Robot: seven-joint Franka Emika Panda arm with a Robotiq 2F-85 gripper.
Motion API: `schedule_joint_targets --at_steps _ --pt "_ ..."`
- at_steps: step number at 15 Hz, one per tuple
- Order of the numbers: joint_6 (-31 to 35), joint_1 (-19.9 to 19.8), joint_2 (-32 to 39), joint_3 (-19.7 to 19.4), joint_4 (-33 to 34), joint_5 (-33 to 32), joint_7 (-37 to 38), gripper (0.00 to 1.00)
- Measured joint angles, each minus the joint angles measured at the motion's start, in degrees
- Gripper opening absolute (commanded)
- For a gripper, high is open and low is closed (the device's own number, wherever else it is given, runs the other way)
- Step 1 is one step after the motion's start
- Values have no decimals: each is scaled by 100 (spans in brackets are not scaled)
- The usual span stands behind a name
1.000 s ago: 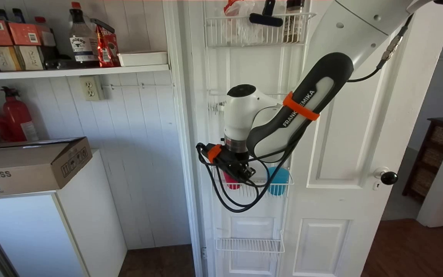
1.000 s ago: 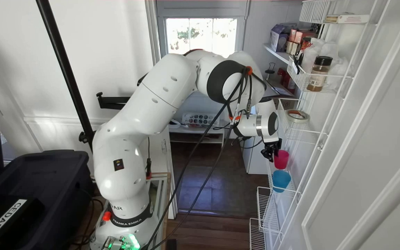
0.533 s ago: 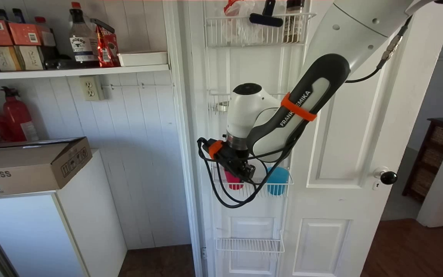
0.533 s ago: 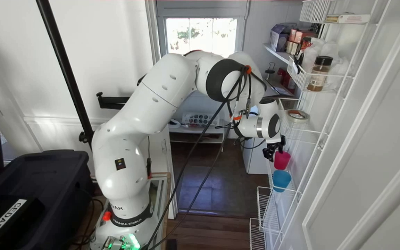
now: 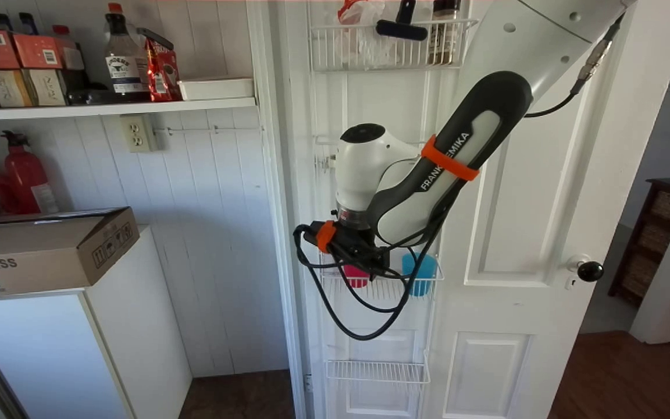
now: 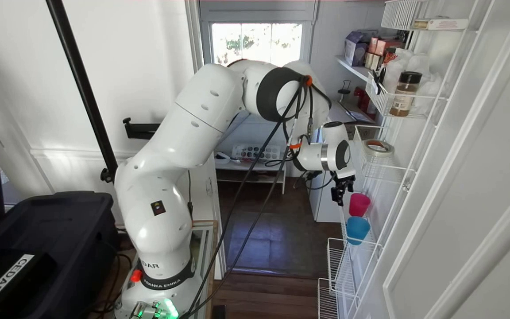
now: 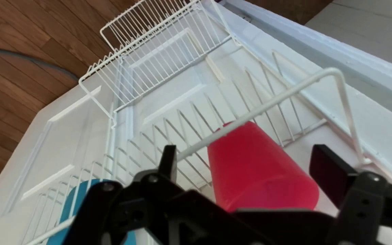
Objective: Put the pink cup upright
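The pink cup [image 7: 250, 156] stands in a white wire basket [image 7: 267, 107] on the door, wide mouth up and narrow base down, roughly upright. Both exterior views show it too, partly behind my gripper and cables in an exterior view [image 5: 356, 276]. My gripper [image 7: 245, 161] is open, its black fingers on either side of the cup in the wrist view, with visible gaps. From an exterior view, the gripper [image 6: 342, 195] hangs beside the pink cup [image 6: 359, 204], on the room side and apart from it.
A light-blue cup [image 6: 358, 230] shares the basket, close to the pink one. Above hangs a basket with a tape roll [image 6: 378, 148], and higher a spice jar [image 6: 404, 95]. Another wire basket [image 5: 378, 370] sits lower. Loose black cables [image 5: 364, 336] loop under my wrist.
My gripper was right at the pink cup's rim and has drawn back towards the room, leaving a gap. The cup stays in almost the same place in the basket.
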Motion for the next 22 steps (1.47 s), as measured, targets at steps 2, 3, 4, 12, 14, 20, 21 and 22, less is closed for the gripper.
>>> schedule_joint_targets --at_steps 2,3,4,12,14,20,21,22 --pt "-216 102 -92 33 -139 0 -341 100" --pt "-347 152 -140 49 -195 0 -506 100" --pt "-505 214 -190 49 -233 -5 -648 100" --pt "-1590 748 -856 -32 -475 -676 -1092 100" --pt "-1927 771 -1133 77 -621 -782 -1191 100" --pt "-3171 706 -2029 697 -948 -773 -1832 100" --pt "-3368 681 -2153 818 -970 -741 -1944 100" --pt "-3576 663 -2266 925 -977 -712 -2042 100"
